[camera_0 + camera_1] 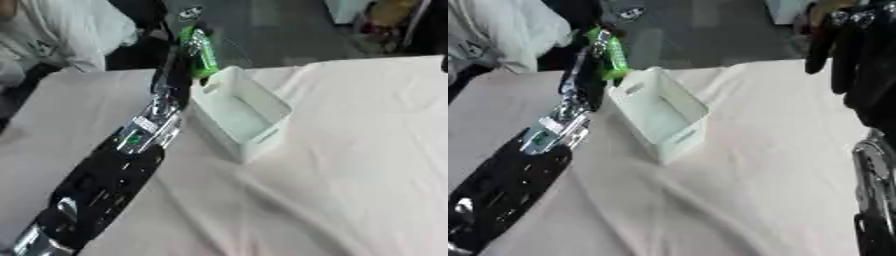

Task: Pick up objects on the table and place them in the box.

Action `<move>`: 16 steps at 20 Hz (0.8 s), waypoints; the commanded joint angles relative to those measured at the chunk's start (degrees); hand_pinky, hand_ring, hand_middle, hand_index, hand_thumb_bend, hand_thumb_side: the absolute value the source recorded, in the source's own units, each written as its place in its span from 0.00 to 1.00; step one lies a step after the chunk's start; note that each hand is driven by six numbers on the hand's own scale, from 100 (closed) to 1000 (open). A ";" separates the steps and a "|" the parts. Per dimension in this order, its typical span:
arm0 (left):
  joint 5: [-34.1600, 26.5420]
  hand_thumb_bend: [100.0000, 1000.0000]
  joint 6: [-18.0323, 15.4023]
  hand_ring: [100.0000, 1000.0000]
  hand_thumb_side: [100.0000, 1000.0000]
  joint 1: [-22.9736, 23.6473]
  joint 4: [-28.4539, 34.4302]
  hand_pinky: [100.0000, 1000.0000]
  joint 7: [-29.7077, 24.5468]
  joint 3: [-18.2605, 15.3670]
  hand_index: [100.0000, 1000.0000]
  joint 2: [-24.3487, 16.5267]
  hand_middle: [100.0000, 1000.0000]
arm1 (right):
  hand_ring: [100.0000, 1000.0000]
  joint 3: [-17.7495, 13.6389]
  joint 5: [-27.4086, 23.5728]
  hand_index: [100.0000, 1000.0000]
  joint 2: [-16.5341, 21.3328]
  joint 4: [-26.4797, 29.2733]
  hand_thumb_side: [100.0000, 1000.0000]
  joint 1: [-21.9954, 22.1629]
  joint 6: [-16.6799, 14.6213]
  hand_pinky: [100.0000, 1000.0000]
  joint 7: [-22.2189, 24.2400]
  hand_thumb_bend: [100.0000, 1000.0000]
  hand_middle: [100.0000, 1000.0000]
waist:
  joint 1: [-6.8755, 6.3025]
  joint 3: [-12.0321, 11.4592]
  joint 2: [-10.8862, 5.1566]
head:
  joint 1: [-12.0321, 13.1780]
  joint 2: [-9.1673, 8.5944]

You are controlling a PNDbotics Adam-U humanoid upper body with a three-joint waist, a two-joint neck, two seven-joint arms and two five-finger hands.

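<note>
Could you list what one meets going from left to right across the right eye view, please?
Left arm reaching up from the lower left → green object held in the left hand → white box on the table → right hand, fingers hanging at the right edge.

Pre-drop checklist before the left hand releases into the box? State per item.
1. Item held: left hand has its fingers curled round the green shiny packet. Ok.
2. Packet over the opening: it sits at the far end of the white rectangular plastic box, seemingly just beyond the rim. Cannot tell.
3. Box upright, opening unobstructed: ok.
4. Box interior: nothing visible inside on the part that shows. Ok.
5. Right hand out of the way: raised at the right edge, fingers relaxed, apart from the box. Ok.
6. White cloth-covered table: wrinkled near the box; the box stands level. Ok.
</note>
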State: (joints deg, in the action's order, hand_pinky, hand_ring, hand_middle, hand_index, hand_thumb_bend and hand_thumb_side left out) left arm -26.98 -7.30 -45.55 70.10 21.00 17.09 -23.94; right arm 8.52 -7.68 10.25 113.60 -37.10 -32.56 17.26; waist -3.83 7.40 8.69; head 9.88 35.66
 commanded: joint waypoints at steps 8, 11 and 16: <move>10.23 0.00 -1.48 0.00 0.64 -6.11 -10.40 0.00 -4.61 -0.56 0.11 1.95 0.00 | 0.11 0.65 -0.96 0.30 -1.29 0.99 1.00 -1.95 -0.17 0.21 1.23 0.00 0.10 | -0.39 1.32 -0.31 | 0.97 -0.76; 13.13 0.00 -2.50 0.00 0.64 -6.80 -13.57 0.00 -5.79 -1.32 0.11 2.49 0.00 | 0.11 0.76 -1.15 0.30 -1.56 0.99 1.00 -2.26 -0.27 0.21 1.41 0.00 0.11 | -0.59 1.70 -0.06 | 1.28 -0.91; 18.54 0.00 -4.07 0.00 0.64 -7.27 -17.24 0.00 -5.94 -2.24 0.21 3.02 0.03 | 0.11 0.85 -1.36 0.30 -1.84 0.99 1.00 -2.53 -0.35 0.21 1.56 0.00 0.11 | -0.75 2.04 0.19 | 1.60 -0.89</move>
State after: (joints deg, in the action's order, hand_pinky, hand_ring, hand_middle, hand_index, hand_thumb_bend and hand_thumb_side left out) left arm -9.85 -10.78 -51.18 52.97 15.04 15.68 -20.40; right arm 9.35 -8.86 8.51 113.61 -38.56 -32.87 18.67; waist -4.70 9.40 9.75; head 10.69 35.51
